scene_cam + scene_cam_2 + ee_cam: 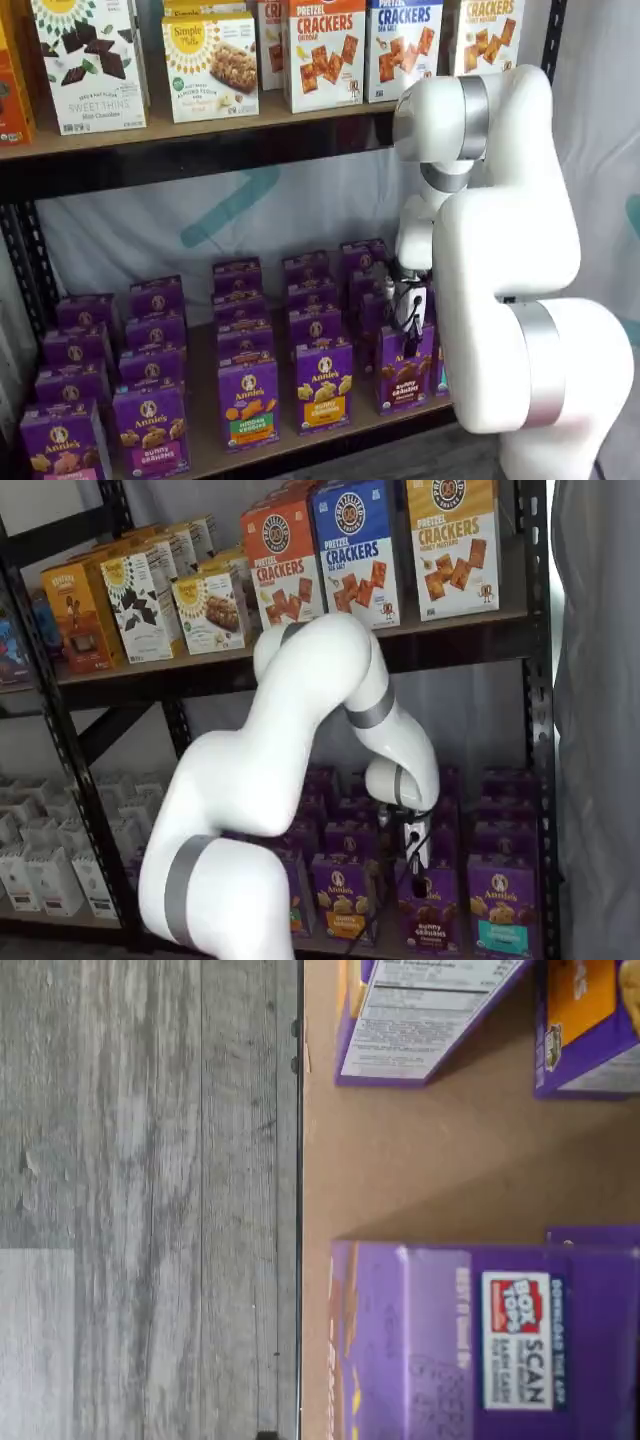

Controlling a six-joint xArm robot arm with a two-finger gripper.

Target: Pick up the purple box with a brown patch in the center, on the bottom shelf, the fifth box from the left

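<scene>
The purple box [405, 369] with the dark brown "bunny grahams" band stands at the front edge of the bottom shelf [204, 441], right of a purple carton with a yellow-orange band [323, 387]. It also shows in a shelf view [428, 911]. My gripper [411, 330] hangs just in front of the box; it shows in both shelf views [417, 865]. The black fingers are seen side-on, so no gap can be made out, and they hold nothing that I can see. The wrist view shows a purple carton top [490, 1345] with a Box Tops label on the tan deck [450, 1180].
Several rows of purple Annie's cartons fill the bottom shelf, including a teal-band one [498, 904] to the right of the target. Cracker boxes [325, 50] stand on the shelf above. A black upright [540, 730] stands at the right. Grey wood floor [140, 1200] lies before the shelf edge.
</scene>
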